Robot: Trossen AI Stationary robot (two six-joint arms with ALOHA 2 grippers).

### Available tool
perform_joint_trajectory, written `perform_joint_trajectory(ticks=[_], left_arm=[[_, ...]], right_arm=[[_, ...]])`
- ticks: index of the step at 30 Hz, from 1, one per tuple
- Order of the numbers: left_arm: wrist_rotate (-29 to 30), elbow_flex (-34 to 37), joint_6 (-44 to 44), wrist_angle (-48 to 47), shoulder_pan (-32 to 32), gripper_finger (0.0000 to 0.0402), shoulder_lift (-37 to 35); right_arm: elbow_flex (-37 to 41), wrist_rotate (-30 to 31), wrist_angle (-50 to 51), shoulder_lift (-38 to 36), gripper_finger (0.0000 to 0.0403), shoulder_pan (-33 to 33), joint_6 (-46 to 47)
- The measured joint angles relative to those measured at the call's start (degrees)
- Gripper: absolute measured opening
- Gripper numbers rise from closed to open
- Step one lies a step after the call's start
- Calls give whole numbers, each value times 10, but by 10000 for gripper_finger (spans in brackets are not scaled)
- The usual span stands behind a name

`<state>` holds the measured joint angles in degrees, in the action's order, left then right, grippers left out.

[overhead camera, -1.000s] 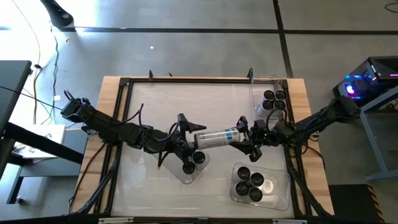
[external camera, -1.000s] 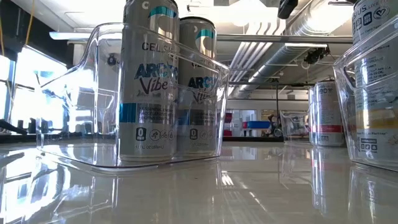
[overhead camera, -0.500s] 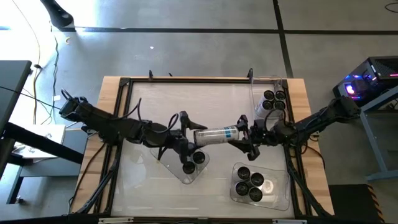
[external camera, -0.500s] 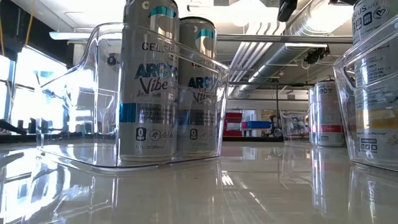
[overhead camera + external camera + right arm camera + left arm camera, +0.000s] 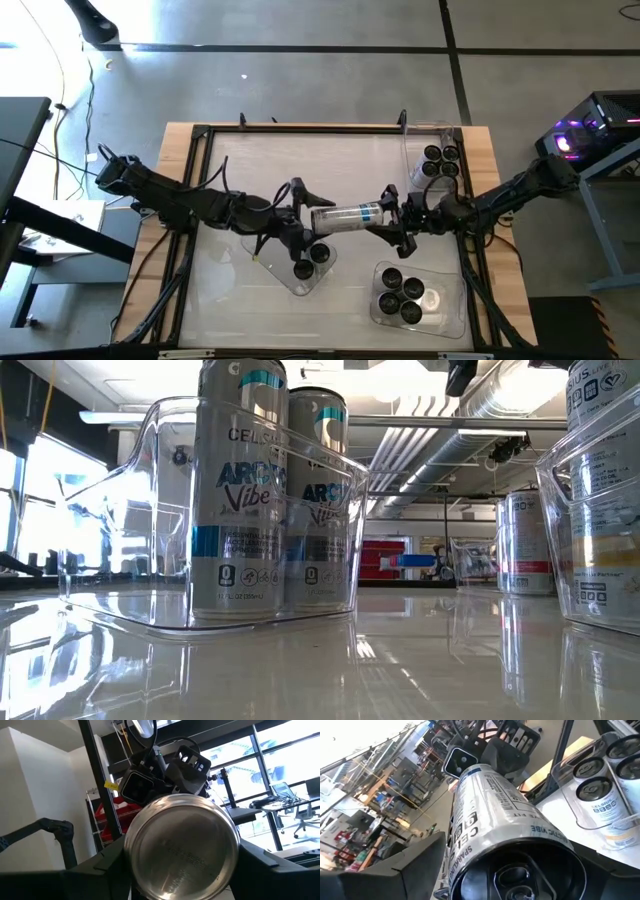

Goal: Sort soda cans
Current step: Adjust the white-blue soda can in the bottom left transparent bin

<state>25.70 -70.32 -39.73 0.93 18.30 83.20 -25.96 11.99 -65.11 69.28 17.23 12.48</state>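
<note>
From the left side of the wooden-framed table (image 5: 200, 300), the left gripper (image 5: 303, 205) reaches to the middle, its fingers spread around the top end of a silver-and-blue soda can (image 5: 348, 217) that lies horizontally in the air between both arms; whether they press on it I cannot tell. Just below it, a clear plastic bin (image 5: 298, 282) holds two upright silver cans with blue "Arctic Vibe" print (image 5: 268, 500). The right gripper (image 5: 397, 222) pinches the bottom end of the horizontal can, so this looks like a handover. Further right, a second clear bin (image 5: 452, 322) near the front holds about five cans, and a third clear bin (image 5: 412, 150) at the back right corner holds about four. I judge the sorting is nearly finished: no loose can stands on the table, and only the one in the air must yet go into a bin.
</note>
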Motion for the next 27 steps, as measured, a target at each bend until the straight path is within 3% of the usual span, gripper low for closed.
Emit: perform_joint_trajectory(ticks=[5, 13, 23, 27], left_arm=[[12, 1, -13, 2, 11, 307, 0], [25, 2, -13, 14, 18, 248, 1], [71, 3, -19, 25, 42, 246, 3], [106, 3, -13, -1, 56, 246, -3]], right_arm=[[0, -1, -1, 0, 236, 0, 0], [0, -2, -4, -1, 236, 0, 2], [-1, -22, 5, -1, 237, 0, 4], [0, -22, 15, -1, 320, -8, 4]])
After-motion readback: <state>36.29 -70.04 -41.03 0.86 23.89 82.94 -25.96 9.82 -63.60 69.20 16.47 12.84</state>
